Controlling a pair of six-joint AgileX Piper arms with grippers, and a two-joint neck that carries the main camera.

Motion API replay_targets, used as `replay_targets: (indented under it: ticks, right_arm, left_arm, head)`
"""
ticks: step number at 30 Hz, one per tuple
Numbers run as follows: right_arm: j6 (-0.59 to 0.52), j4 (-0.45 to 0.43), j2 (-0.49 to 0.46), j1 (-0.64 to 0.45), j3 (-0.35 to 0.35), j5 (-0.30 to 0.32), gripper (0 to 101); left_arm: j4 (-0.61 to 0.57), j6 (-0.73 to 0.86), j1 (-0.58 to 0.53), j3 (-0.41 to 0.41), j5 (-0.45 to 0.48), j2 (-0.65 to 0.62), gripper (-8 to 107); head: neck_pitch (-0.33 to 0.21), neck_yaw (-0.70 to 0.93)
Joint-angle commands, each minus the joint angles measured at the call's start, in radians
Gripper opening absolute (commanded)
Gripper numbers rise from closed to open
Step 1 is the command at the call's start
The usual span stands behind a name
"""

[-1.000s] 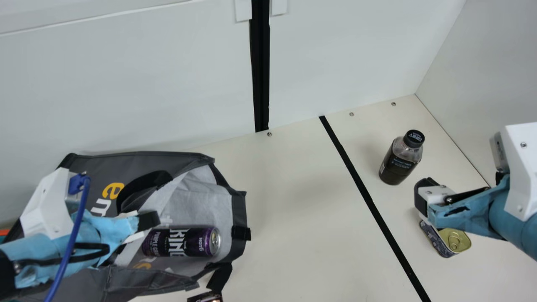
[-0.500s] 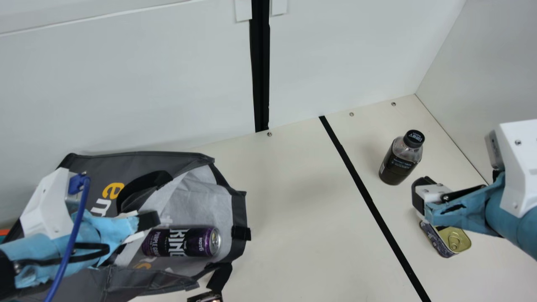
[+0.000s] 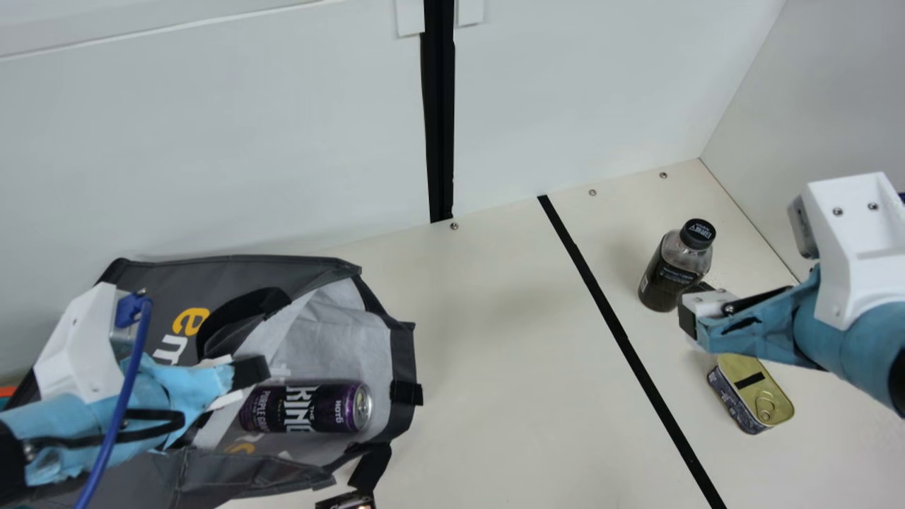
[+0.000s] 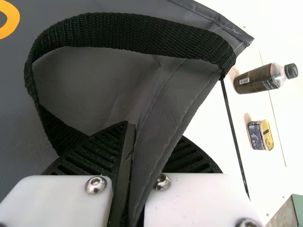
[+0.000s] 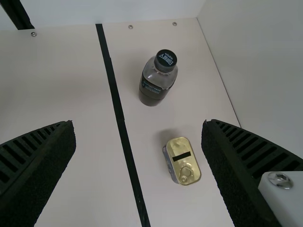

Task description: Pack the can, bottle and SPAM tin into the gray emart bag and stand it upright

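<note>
By the left gripper (image 3: 245, 382), lower left, the gray emart bag (image 3: 244, 279) is pinched at its edge; the can (image 3: 304, 408) is contained inside. At right, the right gripper (image 3: 694, 300) is spread near the bottle (image 3: 672, 272) and SPAM tin (image 3: 753, 399), both unbagged.

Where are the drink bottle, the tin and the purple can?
Bottle (image 5: 153, 84): right wrist view, its label.
Tin (image 5: 181, 156): right wrist view, its lid.
Can (image 3: 304, 408): main view, its printed side.

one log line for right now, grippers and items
left gripper shut on gray bag; right gripper open, empty; can lying in bag; bottle upright on table; tin on table
</note>
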Motion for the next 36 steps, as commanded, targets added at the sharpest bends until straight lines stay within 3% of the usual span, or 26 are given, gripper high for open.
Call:
replay_targets:
  ticks: [1,36]
  right_arm:
    - [-0.003,0.002,0.011,0.0,-0.007,0.001,95]
    - [-0.192,0.192,0.313,-0.174,-0.213,0.001,95]
  left_arm:
    - [0.0,0.0,0.0,0.0,0.0,0.0,-8]
    - [0.0,0.0,0.0,0.0,0.0,0.0,-8]
  head:
    - [-0.023,-0.001]
    - [-0.023,-0.001]
